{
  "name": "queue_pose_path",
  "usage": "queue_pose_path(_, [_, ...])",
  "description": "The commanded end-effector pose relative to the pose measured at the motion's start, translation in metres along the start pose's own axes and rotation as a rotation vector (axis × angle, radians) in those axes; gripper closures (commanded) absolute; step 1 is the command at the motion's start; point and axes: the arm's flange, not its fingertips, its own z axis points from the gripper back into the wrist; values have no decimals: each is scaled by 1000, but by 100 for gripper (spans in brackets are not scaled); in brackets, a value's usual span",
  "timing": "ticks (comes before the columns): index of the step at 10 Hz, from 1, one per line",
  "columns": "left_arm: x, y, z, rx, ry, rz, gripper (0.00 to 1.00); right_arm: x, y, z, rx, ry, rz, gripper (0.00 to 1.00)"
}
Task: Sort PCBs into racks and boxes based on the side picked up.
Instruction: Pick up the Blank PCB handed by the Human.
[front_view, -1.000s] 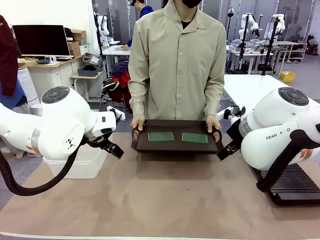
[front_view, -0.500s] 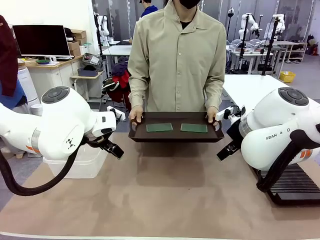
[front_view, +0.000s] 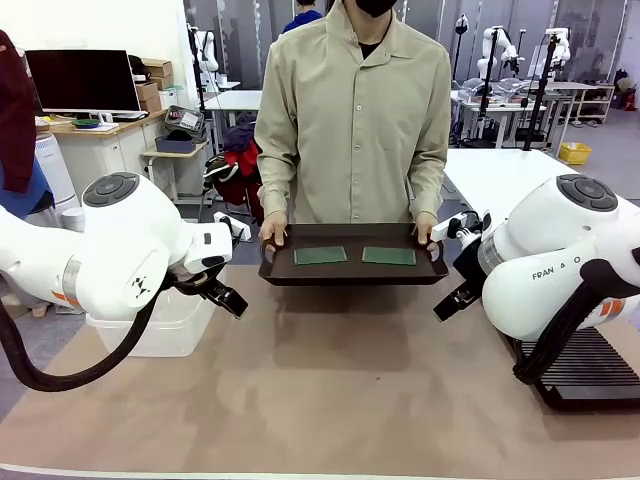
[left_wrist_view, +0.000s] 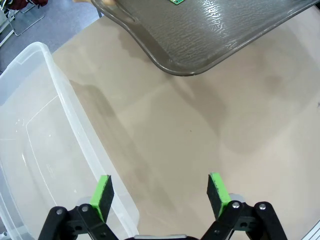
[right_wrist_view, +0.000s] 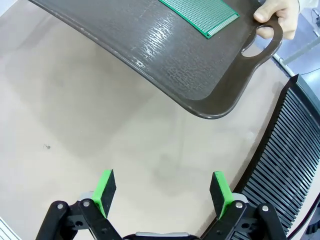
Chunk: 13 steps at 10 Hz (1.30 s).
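**Tray of two boards held between open grippers**

Front view: at mid-frame, a person's hands (front_view: 272, 232) grip the handles of a dark tray (front_view: 350, 276), held above the table (front_view: 330, 400). A PCB (front_view: 320, 255) and a second PCB (front_view: 388, 256) lie flat on it, side by side and apart. The clear tub (front_view: 165, 330) sits at the left and the black rack (front_view: 590, 365) at the lower right.

Left wrist view: the left gripper (left_wrist_view: 160, 180) hangs with its jaws spread and empty at the tub's (left_wrist_view: 30, 125) edge.

Right wrist view: the right gripper (right_wrist_view: 161, 187) is also spread and empty. A PCB (right_wrist_view: 200, 15) lies on the tray (right_wrist_view: 165, 55) at the top.
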Motion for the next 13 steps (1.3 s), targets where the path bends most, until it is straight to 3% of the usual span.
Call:
queue_pose_path(1, [0, 0, 0, 0, 0, 1, 0, 0, 0, 0, 0, 0, 0, 0])
queue_pose_path(7, [0, 0, 0, 0, 0, 0, 0, 0, 0, 0, 0, 0, 0, 0])
queue_pose_path(9, [8, 1, 37, -113, 23, -92, 0, 3, 21, 19, 145, -11, -10, 0])
queue_pose_path(11, [14, 5, 53, -202, 16, -112, 0, 9, -7, 40, 235, -7, 5, 0])
queue_pose_path(13, [21, 14, 80, -345, -20, -222, 0, 15, -17, 67, 307, -2, 60, 0])
